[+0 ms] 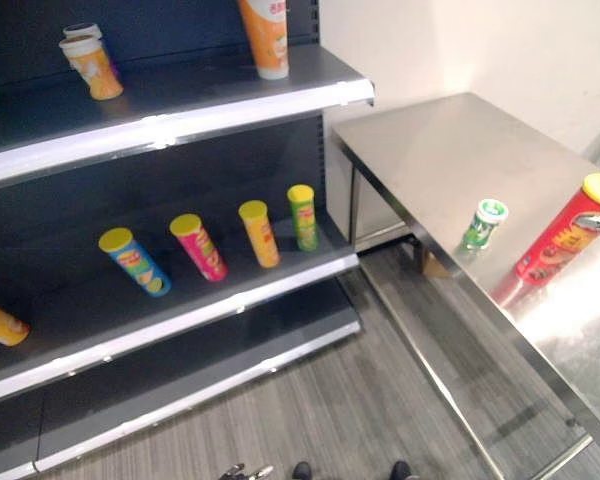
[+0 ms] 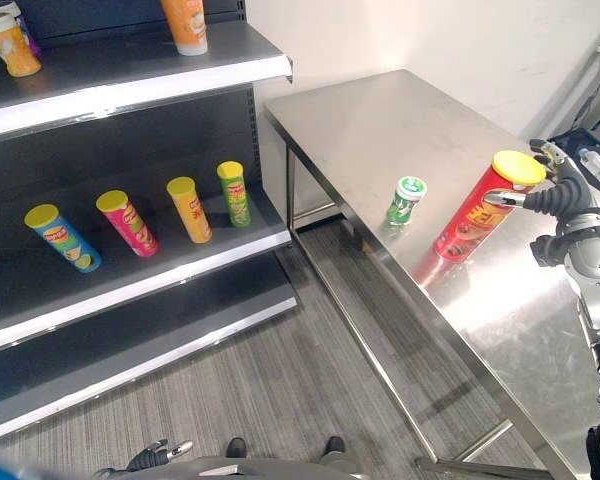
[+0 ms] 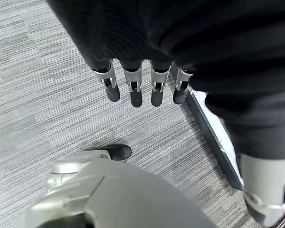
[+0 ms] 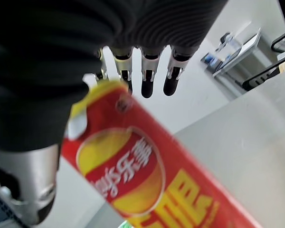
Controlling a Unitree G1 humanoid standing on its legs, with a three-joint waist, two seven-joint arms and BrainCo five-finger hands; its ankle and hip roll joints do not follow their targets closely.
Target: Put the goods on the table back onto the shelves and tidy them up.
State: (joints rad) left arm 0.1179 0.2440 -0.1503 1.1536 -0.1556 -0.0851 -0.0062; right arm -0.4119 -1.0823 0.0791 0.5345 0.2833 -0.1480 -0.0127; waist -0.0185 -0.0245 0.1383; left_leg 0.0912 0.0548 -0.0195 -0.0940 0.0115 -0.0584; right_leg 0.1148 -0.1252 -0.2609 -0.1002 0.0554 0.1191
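Head cam, left eye: the red can (image 1: 562, 237) stands on the steel surface (image 1: 450, 150) at about 3 o'clock, long axis upright, yellow lid on top, its right edge cut off by the frame. A small green can (image 1: 483, 224) stands upright just beside it at its 9 o'clock. On the middle shelf (image 1: 180, 300) four cans stand in a row, blue (image 1: 134, 261), pink (image 1: 198, 247), yellow (image 1: 259, 233) and green (image 1: 302, 217).

Right eye: the right hand (image 2: 550, 200) is up at the red can's lid end, a fingertip touching it near the top.

Left wrist cam: the left hand (image 3: 142, 88) hangs over the grey floor (image 3: 33, 95), fingers straight and loose, nothing in it.

Right wrist cam: the red can sits close against the right hand's palm side; fingers (image 4: 145, 76) reach straight past the lid, not wrapped round it. The can's base is out of frame.
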